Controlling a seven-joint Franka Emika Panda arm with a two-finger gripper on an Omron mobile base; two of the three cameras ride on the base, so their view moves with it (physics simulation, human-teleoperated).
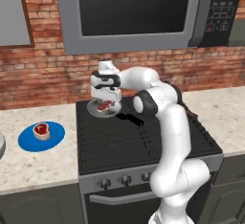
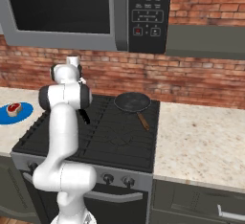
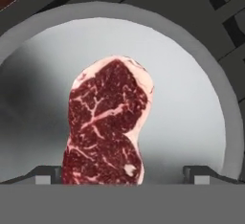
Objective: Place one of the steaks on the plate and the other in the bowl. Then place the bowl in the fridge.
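One steak [image 1: 41, 130] lies on the blue plate [image 1: 53, 137] on the counter left of the stove; the right base view also has this steak [image 2: 14, 108] and plate [image 2: 25, 111]. The other steak [image 3: 107, 127] lies in a grey frying pan [image 3: 191, 89] on the stove's back left burner. My gripper [image 1: 107, 101] hangs straight above that steak [image 1: 105, 106], open, with a fingertip [image 3: 47, 174] on either side of the meat's near end and not touching it. A sliver of the whitish-grey bowl [image 1: 1, 146] shows at the far left edge. The fridge is out of view.
A second frying pan [image 2: 131, 102] with a brown handle sits on the back right burner. A microwave [image 1: 139, 12] hangs low over the stove [image 1: 119, 146], just above my hand. Speckled counter [image 2: 201, 141] runs along both sides of the stove.
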